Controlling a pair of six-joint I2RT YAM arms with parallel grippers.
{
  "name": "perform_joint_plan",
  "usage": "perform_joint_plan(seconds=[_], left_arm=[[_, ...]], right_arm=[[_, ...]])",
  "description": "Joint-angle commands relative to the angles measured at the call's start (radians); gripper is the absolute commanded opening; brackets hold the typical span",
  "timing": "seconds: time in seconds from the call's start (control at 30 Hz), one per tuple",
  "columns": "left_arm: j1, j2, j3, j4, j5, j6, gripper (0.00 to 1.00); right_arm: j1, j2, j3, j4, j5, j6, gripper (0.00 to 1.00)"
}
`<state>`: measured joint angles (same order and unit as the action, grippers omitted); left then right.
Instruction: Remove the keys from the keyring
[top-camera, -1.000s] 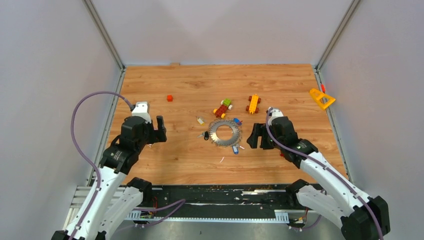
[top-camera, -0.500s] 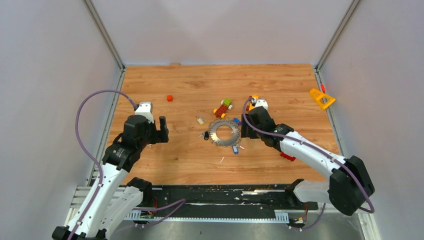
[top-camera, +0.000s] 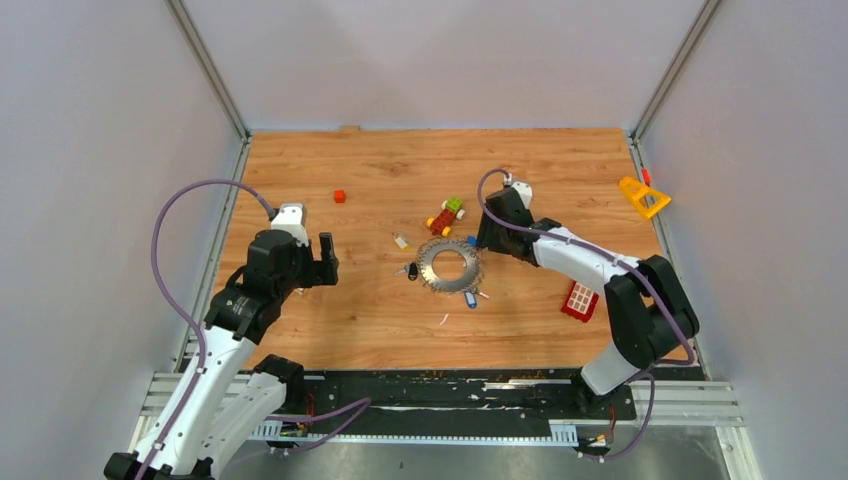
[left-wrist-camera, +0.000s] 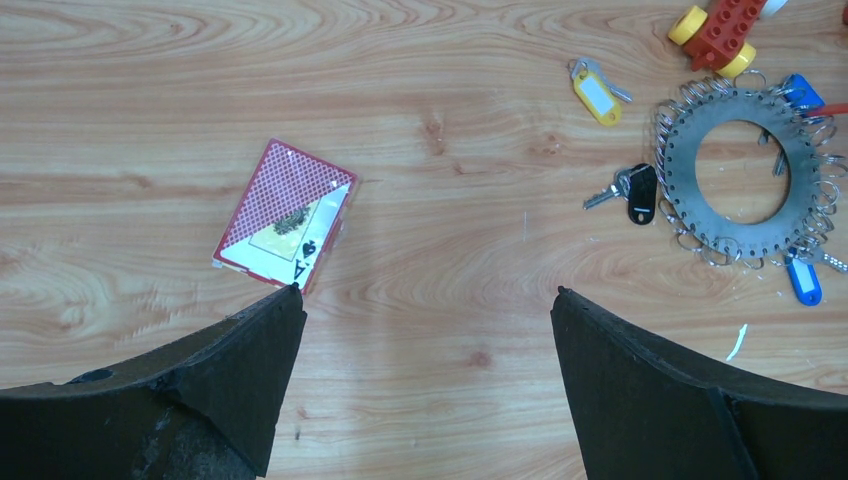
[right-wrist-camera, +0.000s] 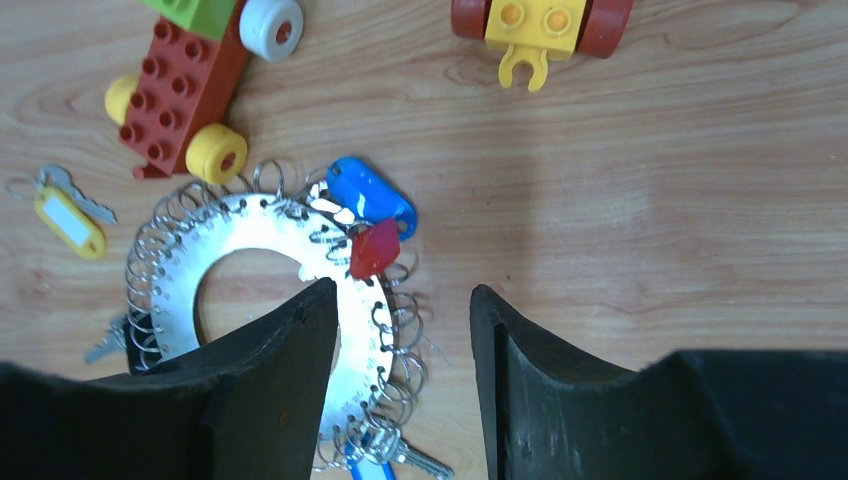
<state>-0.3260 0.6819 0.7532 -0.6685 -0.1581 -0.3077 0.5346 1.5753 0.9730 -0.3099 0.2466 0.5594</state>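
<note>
Tabletop: wood-grain board (top-camera: 380, 320) walled in by pale grey panels, with two robot arms bolted at its near edge.
Keyring: flat silver keyring (top-camera: 448, 265) lying mid-table, its outer rim fringed with small wire loops.
Keys: the keys (right-wrist-camera: 370, 197) sit on those loops. A blue head and a red head (right-wrist-camera: 374, 249) are on the far right rim, a second blue head (left-wrist-camera: 803, 282) is on the near side, and a black head (left-wrist-camera: 640, 192) touches the left rim.
Loose key: yellow-tagged key (left-wrist-camera: 596, 95) lying just apart from the ring.
Right gripper: right gripper (right-wrist-camera: 402, 288) poised over the ring's right rim near the red head, fingers parted with nothing between them.
Left gripper: left gripper (left-wrist-camera: 425, 291) spread wide and empty, well left of the ring.
Card: ace of spades playing card (left-wrist-camera: 285, 215) face up by the left fingers.
Toys: red-and-yellow block vehicle (right-wrist-camera: 190, 90) just beyond the ring, with a yellow-bodied one (right-wrist-camera: 540, 22) to its right.
Far right: yellow plastic triangle (top-camera: 643, 197) beside the wall.
</note>
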Motion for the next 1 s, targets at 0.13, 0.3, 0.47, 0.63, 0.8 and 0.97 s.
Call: perform_joint_plan(seconds=[0.13,0.3,0.47,0.63,0.8,0.97], left_arm=[[-0.002,0.004,-0.002,0.031,0.012,0.018,1.0],[-0.002,0.006,-0.002,0.032,0.015,0.019,1.0],[-0.002,0.007,-0.002,0.033,0.016,0.02,1.0],[-0.002,0.008,-0.002,0.033,0.016,0.02,1.0],[-0.002,0.007,-0.002,0.033,0.016,0.02,1.0],[-0.002,0.01,-0.002,0.033,0.015,0.019,1.0]], right_arm=[[-0.065,0.079,0.067,0.104,-0.09,0.227,0.48],[-0.073,0.148,0.103,0.108,-0.135,0.244,0.45],[-0.073,0.196,0.131,0.106,-0.175,0.245,0.42],[-0.073,0.204,0.124,0.113,-0.175,0.245,0.3],[-0.073,0.2,0.119,0.116,-0.177,0.24,0.19],[-0.074,0.193,0.116,0.109,-0.181,0.228,0.2]])
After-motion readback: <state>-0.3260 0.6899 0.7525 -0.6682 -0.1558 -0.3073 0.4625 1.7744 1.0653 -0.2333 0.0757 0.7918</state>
